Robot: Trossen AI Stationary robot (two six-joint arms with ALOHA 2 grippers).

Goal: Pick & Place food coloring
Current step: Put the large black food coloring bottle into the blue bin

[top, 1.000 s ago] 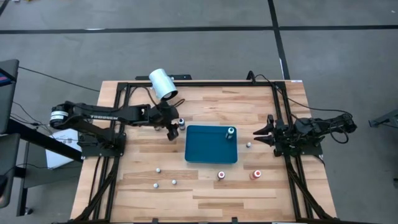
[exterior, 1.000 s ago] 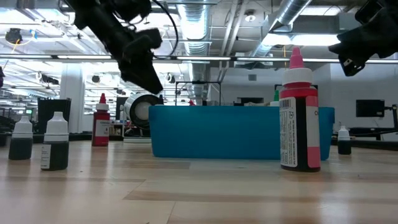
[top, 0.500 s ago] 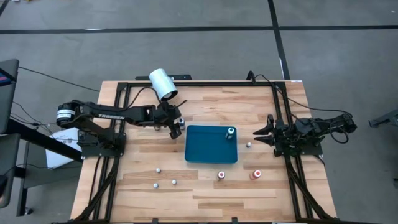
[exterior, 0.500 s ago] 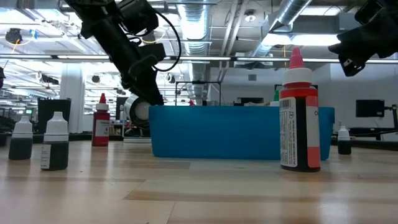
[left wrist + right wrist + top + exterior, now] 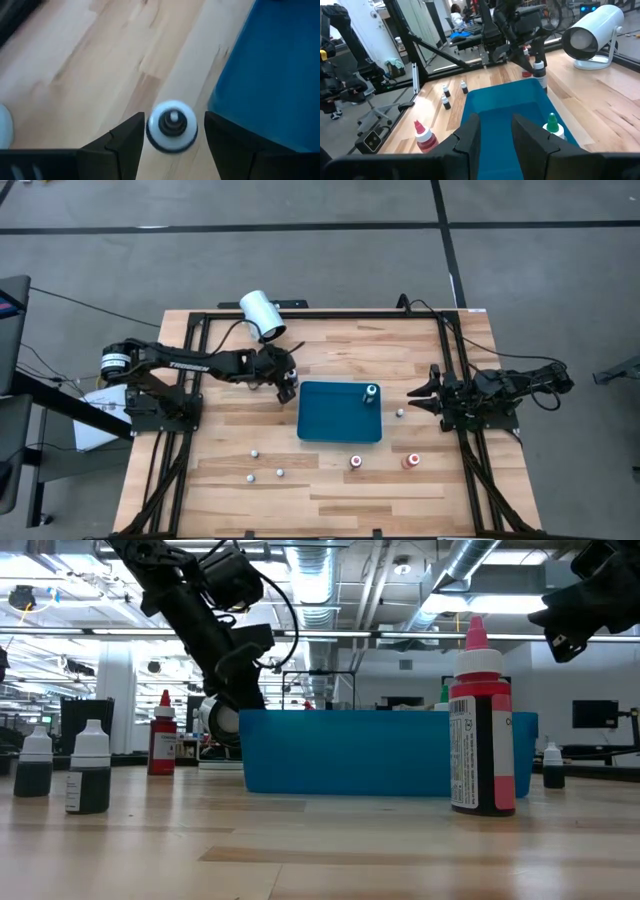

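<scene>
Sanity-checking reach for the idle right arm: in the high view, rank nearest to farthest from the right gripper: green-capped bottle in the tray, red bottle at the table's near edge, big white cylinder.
From the right gripper:
1. Green-capped bottle, in the blue tray's right corner.
2. Red bottle, front right.
3. White cylinder, back left.

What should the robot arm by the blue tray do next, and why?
Probably close the left gripper on the larger black-tipped dropper bottle. The bottle stands upright between its open fingers, beside the blue tray, so a squeeze should grip it. The right gripper waits.
</scene>
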